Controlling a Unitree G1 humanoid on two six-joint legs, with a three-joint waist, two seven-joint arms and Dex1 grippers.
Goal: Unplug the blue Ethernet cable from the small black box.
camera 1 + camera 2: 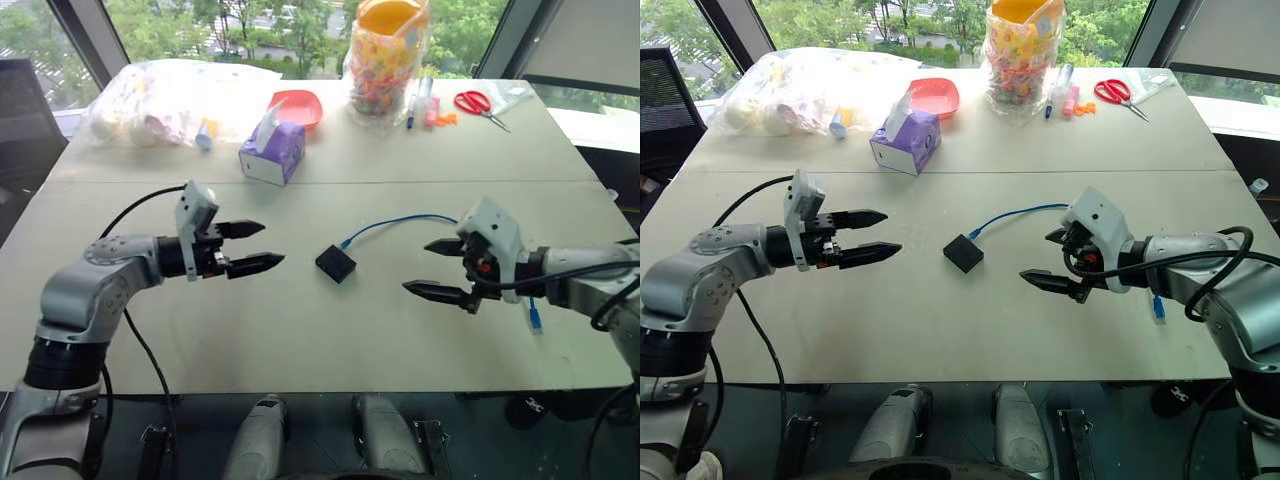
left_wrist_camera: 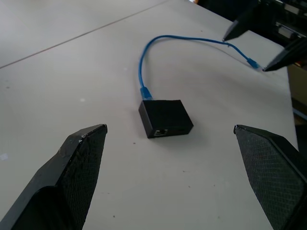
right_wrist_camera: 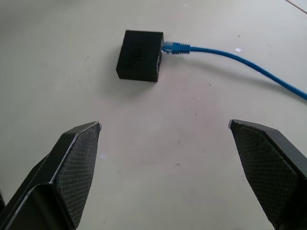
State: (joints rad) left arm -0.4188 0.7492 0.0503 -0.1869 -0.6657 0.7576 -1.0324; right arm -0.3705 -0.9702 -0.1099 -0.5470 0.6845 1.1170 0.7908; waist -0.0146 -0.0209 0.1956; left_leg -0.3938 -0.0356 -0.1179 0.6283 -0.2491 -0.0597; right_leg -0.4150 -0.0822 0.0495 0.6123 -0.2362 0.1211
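Blue Ethernet cable (image 1: 395,222) is still plugged into the small black box (image 1: 336,263), which lies flat near the middle of the tabletop (image 1: 300,330), well in from every edge. From the plug the cable is seen to arc toward the right edge of the tabletop, passing behind the right gripper (image 1: 437,268), and its free end (image 1: 534,316) lies close to the front edge.

The approach is judged to be the step in hand, since nothing has been grasped yet. For the next move, the box probably has to be pinned or clamped by one gripper while the plug at the port is pinched by the other and drawn straight out; the latch on the plug may resist.

The box is placed between the two grippers, apart from both. The left gripper (image 1: 253,247) is held above the tabletop on the box's left side, fingers spread wide and empty. The right gripper is likewise spread wide and empty, on the box's right side, with the cable running just beside it.

Beyond, a purple tissue box (image 1: 272,152) stands toward the far edge.
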